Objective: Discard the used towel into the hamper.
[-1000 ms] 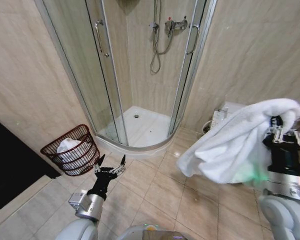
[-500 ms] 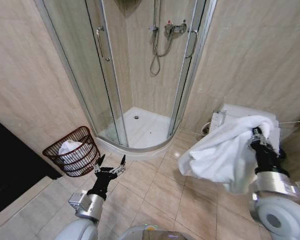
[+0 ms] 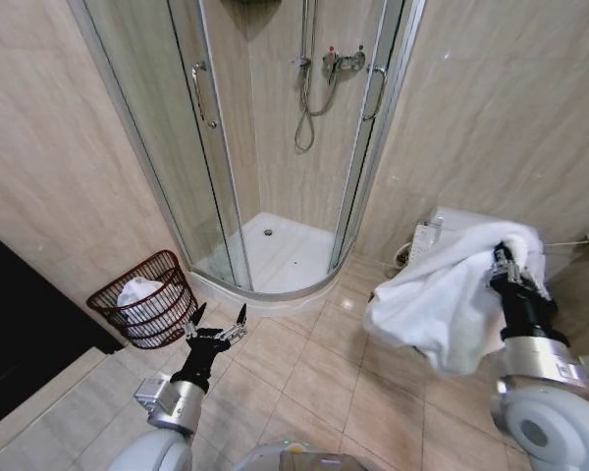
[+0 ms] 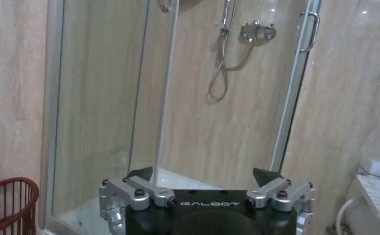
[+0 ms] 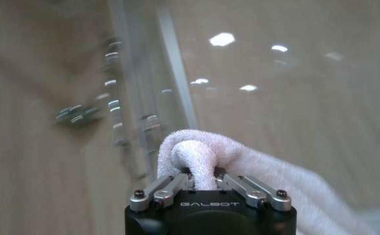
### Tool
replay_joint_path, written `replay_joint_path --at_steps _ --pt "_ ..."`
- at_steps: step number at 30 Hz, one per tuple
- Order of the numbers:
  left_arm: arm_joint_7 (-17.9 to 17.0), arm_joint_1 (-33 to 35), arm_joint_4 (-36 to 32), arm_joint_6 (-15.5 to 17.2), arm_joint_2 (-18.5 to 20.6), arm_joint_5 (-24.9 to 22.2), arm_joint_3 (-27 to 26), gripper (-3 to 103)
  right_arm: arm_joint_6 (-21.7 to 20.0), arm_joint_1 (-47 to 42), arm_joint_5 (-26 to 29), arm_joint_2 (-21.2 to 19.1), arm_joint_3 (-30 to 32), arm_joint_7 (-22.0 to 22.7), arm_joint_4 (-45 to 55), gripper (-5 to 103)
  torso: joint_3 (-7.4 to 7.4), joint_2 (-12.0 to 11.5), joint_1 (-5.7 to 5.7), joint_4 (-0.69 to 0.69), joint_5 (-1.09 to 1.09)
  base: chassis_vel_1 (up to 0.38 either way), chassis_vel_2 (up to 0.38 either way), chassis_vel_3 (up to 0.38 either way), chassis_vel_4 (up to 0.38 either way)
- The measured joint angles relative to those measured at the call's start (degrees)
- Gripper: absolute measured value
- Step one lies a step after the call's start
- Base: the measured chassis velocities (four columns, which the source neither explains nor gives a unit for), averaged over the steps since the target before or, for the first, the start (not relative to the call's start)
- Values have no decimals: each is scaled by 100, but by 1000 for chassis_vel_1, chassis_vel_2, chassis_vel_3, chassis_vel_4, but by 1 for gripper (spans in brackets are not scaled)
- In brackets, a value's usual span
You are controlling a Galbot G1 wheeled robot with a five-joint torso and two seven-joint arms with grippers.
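A white towel (image 3: 452,299) hangs in folds from my right gripper (image 3: 504,263), which is shut on its upper edge at the right of the head view. From the right wrist the towel (image 5: 206,152) bunches up between the closed fingers of the right gripper (image 5: 203,182). The hamper (image 3: 145,299), a round reddish-brown slatted basket, stands on the floor at the left by the wall, with white cloth inside it; its rim (image 4: 7,205) also peeks into the left wrist view. My left gripper (image 3: 216,324) hangs low near the hamper, open and holding nothing.
A glass corner shower cabin (image 3: 275,147) with a white tray (image 3: 275,250) fills the middle. A white toilet cistern (image 3: 452,224) stands behind the towel at the right. A dark doorway borders the left edge. Bare tiled floor (image 3: 314,373) lies between the hamper and the towel.
My right arm has lowered and drawn in with the towel, which now hangs lower and more bunched. The view has shifted slightly. The left arm keeps its place.
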Motion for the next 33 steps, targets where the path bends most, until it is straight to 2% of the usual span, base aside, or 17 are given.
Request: replay_joint_path --at_steps 2,3,6,7,10,12,16,18,22,27,30,33 --pt "0 0 0 0 0 0 0 100 355 -10 -575 -12 26 -642 -198 13 30 56 24 0 1 0 0 0 0" --pt "0 0 0 0 0 0 0 100 362 -30 -545 -42 20 -777 -202 13 50 90 39 1 -1 0 0 0 0" --pt "0 0 0 0 0 0 0 100 216 -80 -288 -106 18 -998 -141 13 88 159 69 1 -1 0 0 0 0" --pt "0 0 0 0 0 0 0 100 216 -80 -288 -106 18 -998 -141 13 88 159 69 1 -1 0 0 0 0" --pt "0 0 0 0 0 0 0 100 307 -32 -331 -126 34 -1385 -197 13 142 253 107 1 -1 0 0 0 0" --pt "0 0 0 0 0 0 0 100 328 -30 -349 -115 23 -1428 -210 13 161 284 120 1 -1 0 0 0 0" --pt "0 0 0 0 0 0 0 100 372 -32 -361 -81 -13 -1446 -232 13 217 379 160 1 -1 0 0 0 0" --pt "0 0 0 0 0 0 0 100 442 51 -371 -66 -65 -1122 -249 13 262 450 186 1 0 0 0 0 0" --pt "0 0 0 0 0 0 0 100 486 135 -347 -66 -55 -781 -279 13 322 552 229 1 -1 0 0 0 0" --pt "0 0 0 0 0 0 0 100 527 92 -328 -67 -36 -707 -290 13 371 643 270 0 -1 0 0 0 0" --pt "0 0 0 0 0 0 0 100 533 109 -453 -28 -60 -478 -333 13 435 749 314 0 0 0 0 0 0" --pt "0 0 0 0 0 0 0 100 578 91 -367 -32 -60 -576 -335 13 476 823 346 0 0 0 0 0 0"
